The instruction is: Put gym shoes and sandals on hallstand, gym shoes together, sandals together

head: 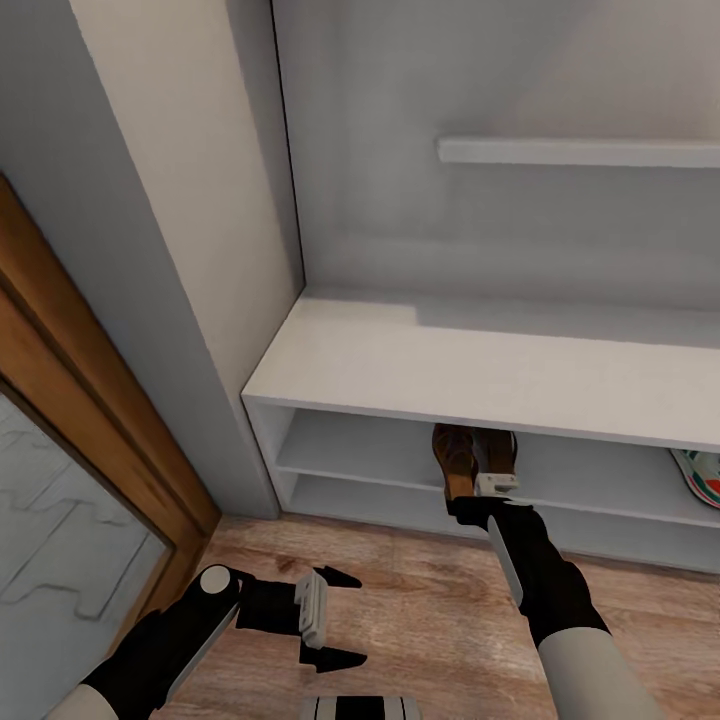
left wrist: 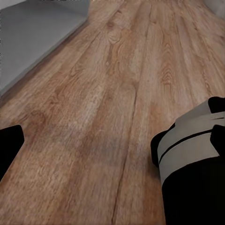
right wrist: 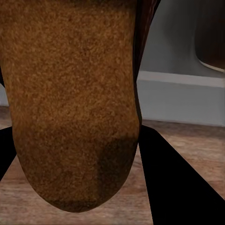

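My right gripper [head: 468, 500] is shut on a dark-brown sandal [head: 453, 458], holding it by its heel end at the front of the hallstand's [head: 420, 365] upper open shelf. In the right wrist view the sandal's tan sole [right wrist: 70, 103] sits between the black fingers [right wrist: 173, 187]. A second dark sandal [head: 501, 452] lies on that shelf just to its right. A white gym shoe [head: 702, 476] with green stripes rests on the same shelf at the far right. My left gripper [head: 332, 616] hovers open over the corridor floor [head: 420, 600], holding nothing.
A wall corner and a wooden door frame [head: 110, 440] stand close on the left. The hallstand's back panel carries a floating shelf [head: 580, 152]. A black and grey part of the robot [left wrist: 192, 159] sits over the floor planks [left wrist: 117, 93] in the left wrist view.
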`<state>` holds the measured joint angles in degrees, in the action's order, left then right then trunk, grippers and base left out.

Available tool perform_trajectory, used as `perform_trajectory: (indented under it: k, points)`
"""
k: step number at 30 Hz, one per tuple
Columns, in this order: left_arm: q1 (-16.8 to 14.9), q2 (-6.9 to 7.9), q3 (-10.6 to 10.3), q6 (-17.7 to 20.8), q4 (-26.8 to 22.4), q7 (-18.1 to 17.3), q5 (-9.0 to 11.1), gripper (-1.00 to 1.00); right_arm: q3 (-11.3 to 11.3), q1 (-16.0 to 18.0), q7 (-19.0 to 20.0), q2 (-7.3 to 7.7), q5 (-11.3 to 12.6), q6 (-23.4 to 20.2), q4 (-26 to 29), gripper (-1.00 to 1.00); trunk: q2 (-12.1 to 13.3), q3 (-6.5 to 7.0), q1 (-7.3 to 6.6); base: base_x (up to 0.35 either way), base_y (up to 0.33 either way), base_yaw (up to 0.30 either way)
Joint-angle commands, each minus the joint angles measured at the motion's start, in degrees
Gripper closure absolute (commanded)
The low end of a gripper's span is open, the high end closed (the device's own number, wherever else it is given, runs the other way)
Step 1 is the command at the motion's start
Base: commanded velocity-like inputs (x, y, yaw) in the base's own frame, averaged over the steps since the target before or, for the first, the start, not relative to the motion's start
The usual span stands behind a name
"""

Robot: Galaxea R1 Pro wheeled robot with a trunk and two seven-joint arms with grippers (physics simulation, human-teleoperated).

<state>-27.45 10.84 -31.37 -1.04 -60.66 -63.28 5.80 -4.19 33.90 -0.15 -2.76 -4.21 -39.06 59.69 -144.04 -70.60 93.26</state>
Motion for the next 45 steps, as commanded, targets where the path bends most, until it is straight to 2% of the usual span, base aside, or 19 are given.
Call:
perform_trajectory:
  k: [1, 8, 11, 19, 23, 40, 45]
  points:
    - [-0.1, 0.06, -0.2, -0.1, 0.0, 0.0, 0.4, -1.0, -0.1, 0.0, 0.1, -0.07, -0.3, -0.3, 0.1, 1.0, 0.0, -0.05, -0.01, 0.0, 0.0, -0.001]
    - [-0.1, 0.06, 0.0, 0.0, 0.0, 0.0, 0.7, -1.0, -0.1, 0.0, 0.1, -0.07, -0.3, -0.3, 0.1, 1.0, 0.0, -0.05, -0.01, 0.0, 0.0, 0.0]
    - [-0.1, 0.02, 0.1, 0.1, 0.0, 0.0, 0.8, -1.0, -0.1, 0.0, 0.1, -0.07, -0.3, -0.3, 0.1, 1.0, -0.1, -0.71, 0.07, 0.0, 0.0, 0.0]
    - [-0.1, 0.03, 0.1, 0.0, 0.0, 0.0, 0.8, -1.0, -0.1, 0.0, 0.1, -0.1, -0.3, -0.3, 0.1, 1.0, -0.1, -0.71, 0.07, 0.0, 0.0, 0.0]
    - [-0.1, 0.02, 0.1, 0.0, 0.0, 0.0, 0.8, -1.0, -0.1, 0.0, 0.1, -0.06, -0.3, -0.3, 0.1, 1.0, -0.1, -1.6, 0.17, 0.0, 0.0, 0.0]
    - [-0.1, -0.01, 0.1, -0.1, 0.0, 0.1, 0.7, -1.0, -0.1, 0.0, 0.1, -0.08, -0.3, -0.3, 0.1, 1.0, -0.1, -1.6, 0.17, 0.0, 0.0, 0.0]
    - [-0.1, -0.02, 0.1, -0.1, 0.0, 0.1, 0.6, -1.0, -0.1, 0.0, 0.1, -0.08, -0.3, -0.3, 0.1, 1.0, -0.1, -1.6, 0.17, 0.177, 0.0, 0.0]
